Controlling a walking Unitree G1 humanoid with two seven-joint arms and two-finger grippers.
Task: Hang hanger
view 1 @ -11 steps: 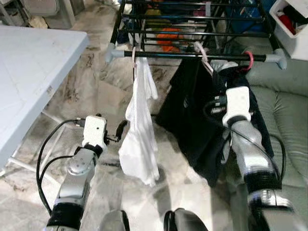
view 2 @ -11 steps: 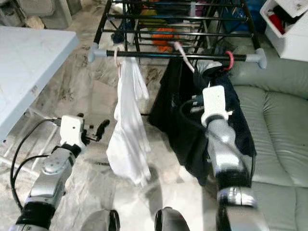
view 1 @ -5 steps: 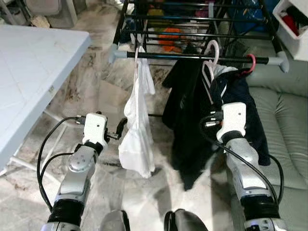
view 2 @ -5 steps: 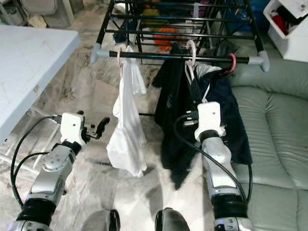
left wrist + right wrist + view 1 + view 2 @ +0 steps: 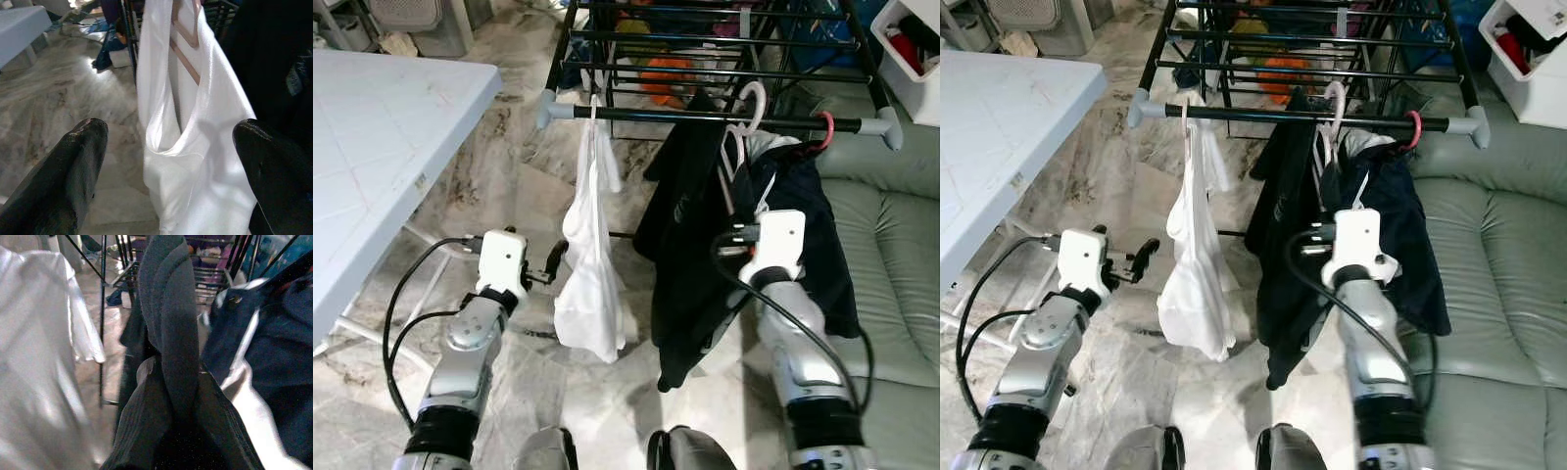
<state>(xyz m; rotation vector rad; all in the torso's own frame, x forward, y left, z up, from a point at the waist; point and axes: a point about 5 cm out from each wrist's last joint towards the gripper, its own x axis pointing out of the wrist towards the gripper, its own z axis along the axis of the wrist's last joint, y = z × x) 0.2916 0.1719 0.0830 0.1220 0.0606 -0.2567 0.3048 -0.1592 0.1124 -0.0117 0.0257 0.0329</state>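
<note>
A black metal drying rack stands on grey marbled floor tiles, between a white table and a grey-green sofa. The left gripper gapes wide and empty before a white garment; the right gripper's grip cannot be told among the dark clothes.

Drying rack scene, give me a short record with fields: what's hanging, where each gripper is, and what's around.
rail: black bar across the rack front
left garment: white top on a hanger
middle garment: dark garment on white hanger, hook held above the rail
right garment: navy garment on a red hook
left gripper: open, facing the white top
right gripper: against the dark garment
surroundings: white table, grey sofa
</note>
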